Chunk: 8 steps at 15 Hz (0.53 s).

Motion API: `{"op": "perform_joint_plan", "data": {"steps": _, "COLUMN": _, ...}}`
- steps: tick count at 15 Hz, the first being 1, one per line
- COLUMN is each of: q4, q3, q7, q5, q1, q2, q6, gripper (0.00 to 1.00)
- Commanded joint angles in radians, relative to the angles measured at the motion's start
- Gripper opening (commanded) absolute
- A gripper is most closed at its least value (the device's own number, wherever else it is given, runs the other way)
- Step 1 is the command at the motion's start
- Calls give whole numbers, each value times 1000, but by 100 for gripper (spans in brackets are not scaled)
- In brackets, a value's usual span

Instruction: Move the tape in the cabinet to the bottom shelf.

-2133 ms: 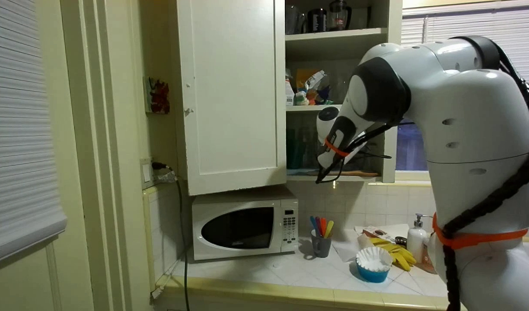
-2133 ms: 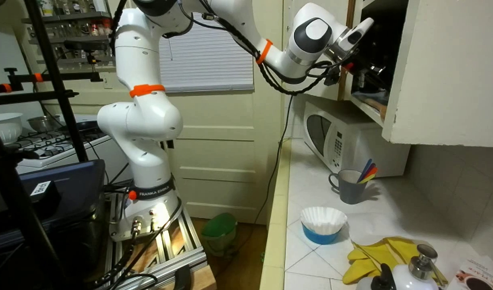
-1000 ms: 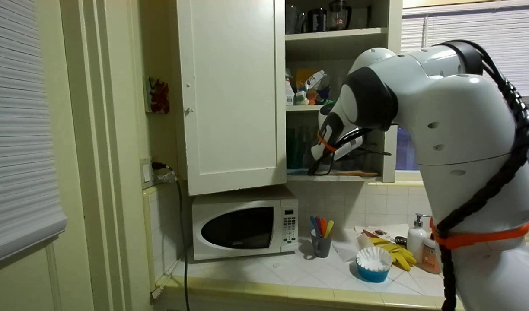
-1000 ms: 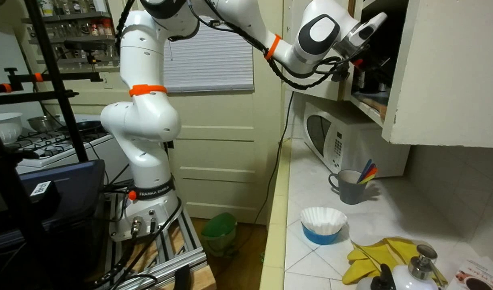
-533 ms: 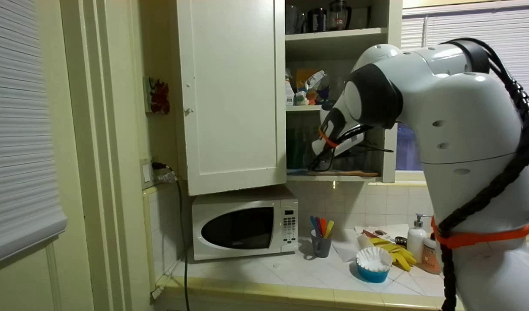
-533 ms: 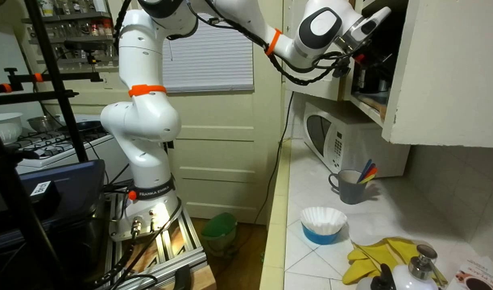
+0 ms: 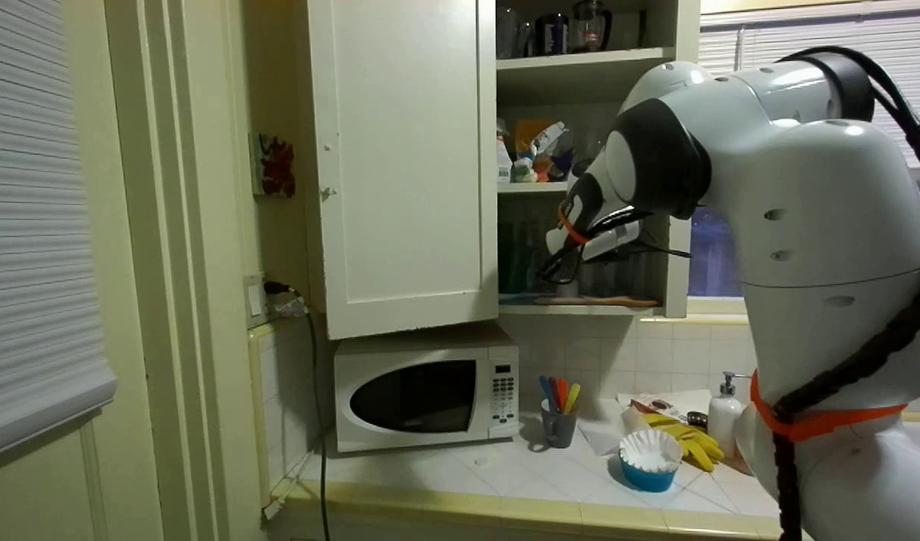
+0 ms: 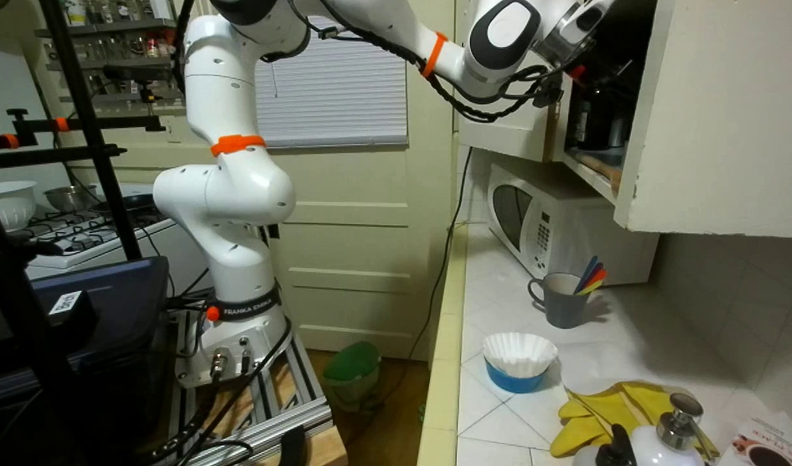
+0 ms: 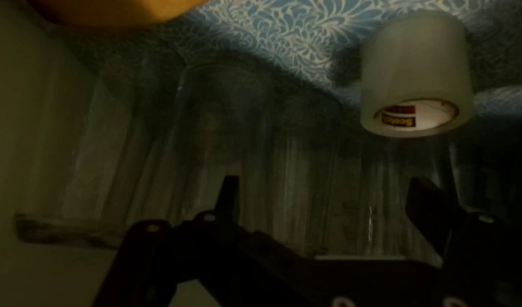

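In the wrist view the fingers (image 9: 229, 198) stand wide apart, and the roll of tape (image 9: 414, 64) is clear of both, beyond the tips and toward the upper right. It rests on end on a blue-and-white patterned sheet (image 9: 286, 38), its hollow core showing a small Scotch label (image 9: 399, 116). It is dark in there, but the sheet appears to lie on the bottom shelf (image 7: 580, 309) of the cabinet (image 7: 679, 285). Clear glasses (image 9: 222, 106) stand grouped near the tape. In an exterior view the arm (image 7: 813, 195) reaches into the lowest compartment, beside the open door (image 7: 407, 173), and a flat brown piece (image 7: 597, 301) lies along the front of that shelf. Packages (image 7: 546, 140) sit on the next shelf up (image 7: 531, 188). Below, on the counter (image 7: 490, 477), are a white microwave (image 7: 422, 398), a grey mug (image 7: 559, 428) of coloured handles (image 7: 562, 394), a blue bowl (image 7: 648, 479) with a white paper liner (image 7: 650, 448), and yellow gloves (image 7: 693, 445) near a white pump bottle (image 7: 724, 417).
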Motion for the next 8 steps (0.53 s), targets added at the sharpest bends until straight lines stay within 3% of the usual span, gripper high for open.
{"op": "perform_joint_plan", "data": {"steps": 1, "q4": -104, "q3": -215, "q7": -126, "q5": 56, "q1": 240, "q2": 54, "q6": 100, "gripper": 100}}
{"op": "perform_joint_plan", "data": {"steps": 4, "q4": -200, "q3": -399, "q7": -226, "q5": 31, "q1": 466, "q2": 92, "q6": 187, "gripper": 100}}
{"op": "perform_joint_plan", "data": {"steps": 8, "q4": -320, "q3": -681, "q7": -336, "q5": 30, "q1": 773, "q2": 162, "q6": 419, "gripper": 100}}
